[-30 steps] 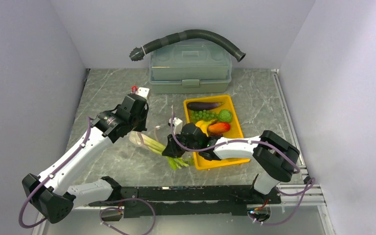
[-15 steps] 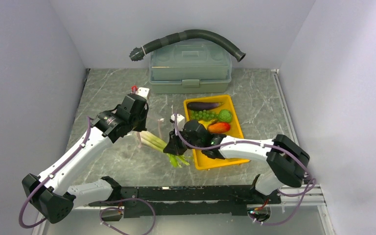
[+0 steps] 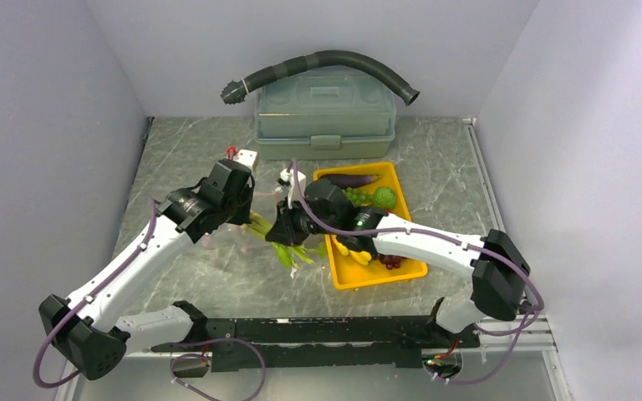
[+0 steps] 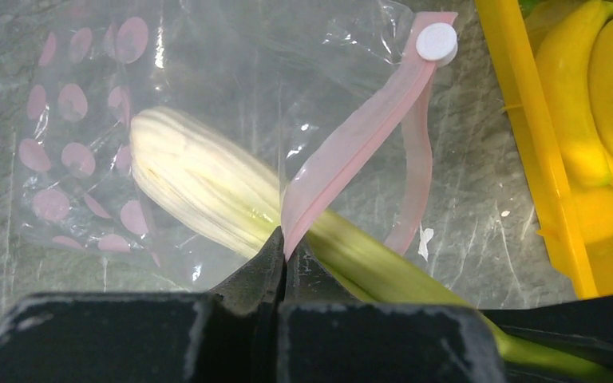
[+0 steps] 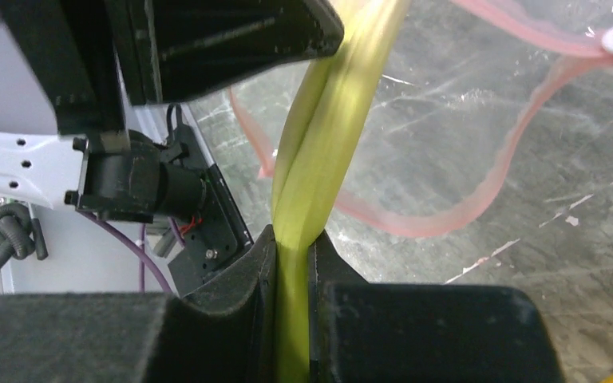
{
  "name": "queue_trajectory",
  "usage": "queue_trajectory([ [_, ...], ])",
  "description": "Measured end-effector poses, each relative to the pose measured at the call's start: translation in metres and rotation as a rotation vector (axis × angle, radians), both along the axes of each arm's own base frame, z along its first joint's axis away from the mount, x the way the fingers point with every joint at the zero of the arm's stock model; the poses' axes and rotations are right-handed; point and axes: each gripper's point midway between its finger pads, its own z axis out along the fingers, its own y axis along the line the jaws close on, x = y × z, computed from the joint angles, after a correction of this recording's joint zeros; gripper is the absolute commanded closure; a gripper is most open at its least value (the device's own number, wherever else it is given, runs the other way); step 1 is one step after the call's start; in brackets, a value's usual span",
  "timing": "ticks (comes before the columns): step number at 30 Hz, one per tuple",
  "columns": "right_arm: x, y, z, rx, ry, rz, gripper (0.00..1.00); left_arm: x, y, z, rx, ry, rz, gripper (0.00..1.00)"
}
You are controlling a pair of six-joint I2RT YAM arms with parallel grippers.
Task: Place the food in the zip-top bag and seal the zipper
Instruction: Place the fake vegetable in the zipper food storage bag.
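Trainee: Which step is this?
Tech: Loading. The zip-top bag (image 4: 88,96) gapes; the celery (image 4: 199,191) is half inside, right gripper (image 5: 291,243) clamped on its stalk, left gripper (image 4: 282,243) pinching the zipper (image 4: 351,142).
Trainee: Next?
Tech: Probably push deeper, then release.

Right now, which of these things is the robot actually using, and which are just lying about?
In the job: celery, held by the right end effector; zip-top bag, its zipper pinched by the left end effector.
Lying about: bananas, eggplant, green grapes in the yellow tray; grey-green lidded box; black hose.
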Motion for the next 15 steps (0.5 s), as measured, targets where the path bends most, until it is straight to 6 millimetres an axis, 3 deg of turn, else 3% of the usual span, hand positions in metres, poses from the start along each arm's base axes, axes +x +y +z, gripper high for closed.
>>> queue_trajectory([
  [5,0.01,0.016,0.001,-0.046,0.035,-0.003,1.0,-0.001,-0.005,0.007,-0.034,-0.024,-0.026,1.0],
  [15,0.017,0.031,-0.022,-0.118,0.125,-0.023,1.0,-0.012,-0.015,0.024,-0.134,-0.071,-0.093,1.0],
])
